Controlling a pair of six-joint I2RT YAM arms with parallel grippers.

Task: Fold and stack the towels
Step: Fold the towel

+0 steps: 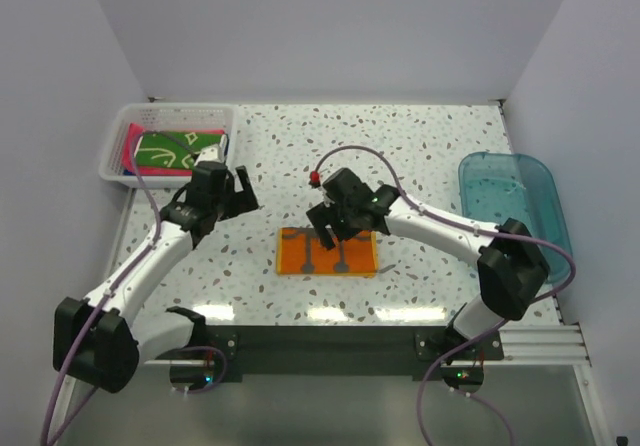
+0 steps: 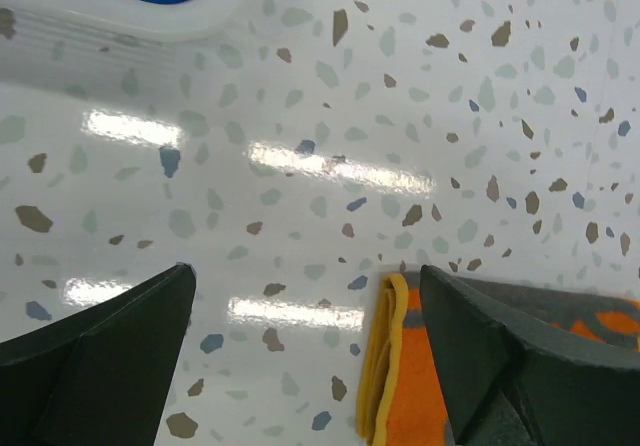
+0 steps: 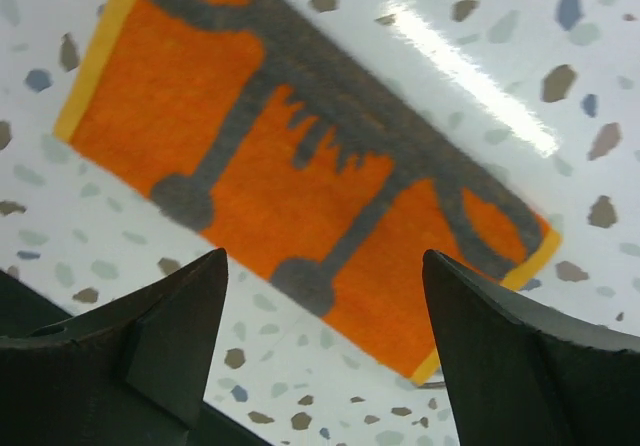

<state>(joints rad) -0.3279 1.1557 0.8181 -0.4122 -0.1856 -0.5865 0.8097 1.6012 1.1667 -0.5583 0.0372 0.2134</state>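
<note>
Towel [image 1: 327, 252], orange with grey pattern, lies folded flat on the speckled surface [image 1: 420, 156], near centre. Above it the right fingers [image 3: 520, 356] hang spread, empty. The left fingers [image 2: 100, 366], also spread, are by its left edge. Other towels [image 1: 165, 151] lie in the far-left basket [image 1: 150, 179].

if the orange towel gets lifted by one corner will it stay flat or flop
Probably flop: the orange towel looks like thin cloth, and its edge shows soft folded layers, so the fold would likely fall open. Pushed, it might bunch rather than slide, lying limp on the glossy table.
</note>
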